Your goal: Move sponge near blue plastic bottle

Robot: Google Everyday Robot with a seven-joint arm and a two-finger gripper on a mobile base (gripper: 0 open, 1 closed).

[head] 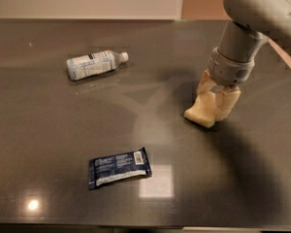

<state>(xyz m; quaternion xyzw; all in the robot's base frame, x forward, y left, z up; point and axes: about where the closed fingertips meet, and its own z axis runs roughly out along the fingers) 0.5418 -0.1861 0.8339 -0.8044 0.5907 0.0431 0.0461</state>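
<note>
The sponge [198, 113], a pale cream foam block, sits on the dark table at the right. My gripper [213, 102] comes down on it from above. One finger is on its far left side and the other on its near right side, and they are closed against it. The sponge's lower edge still touches the table. The blue plastic bottle [94, 64] lies on its side at the far left, cap pointing right, well away from the sponge.
A dark blue snack wrapper [119, 167] lies flat near the front of the table [48, 130], left of centre. My grey arm [254, 18] fills the upper right corner. The table's right edge is close behind the arm.
</note>
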